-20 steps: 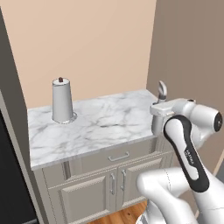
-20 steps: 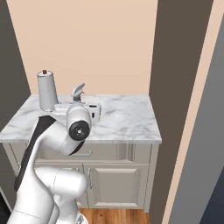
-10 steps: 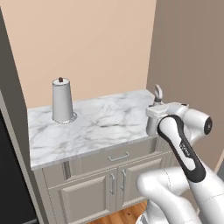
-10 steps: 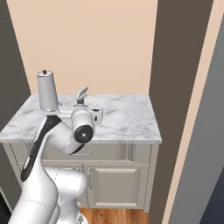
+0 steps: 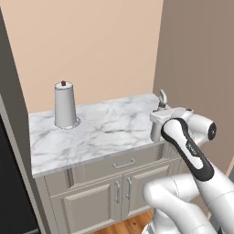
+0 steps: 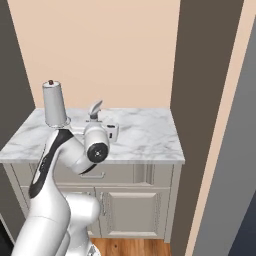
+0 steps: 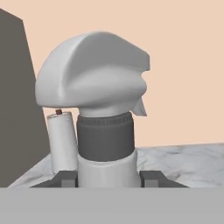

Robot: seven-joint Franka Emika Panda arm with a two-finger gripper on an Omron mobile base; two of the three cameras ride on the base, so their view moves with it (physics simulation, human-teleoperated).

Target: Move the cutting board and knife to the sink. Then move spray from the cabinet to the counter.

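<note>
The spray (image 7: 100, 87) is a white bottle with a trigger head, standing upright between my two fingertips (image 7: 68, 178). My gripper (image 7: 108, 178) is shut on its body below the dark neck. In the left base view the spray (image 5: 162, 97) pokes up above the gripper (image 5: 160, 112) over the right end of the counter (image 5: 105, 128). The right base view has the spray (image 6: 95, 109) and gripper (image 6: 96, 122) near the counter's (image 6: 145, 135) middle. The hand hides the bottle's base. The cutting board, knife and sink are out of view.
A white paper-towel roll (image 5: 64, 105) (image 6: 55, 104) (image 7: 63, 142) stands at the counter's back left. A dark tall panel (image 5: 196, 59) rises right of the counter, another (image 5: 11, 137) on the left. Cream drawers and doors (image 5: 119, 183) sit below.
The hand with the spray has shifted slightly left and down over the counter's right end, and the wrist has turned a little. The grip is unchanged.
</note>
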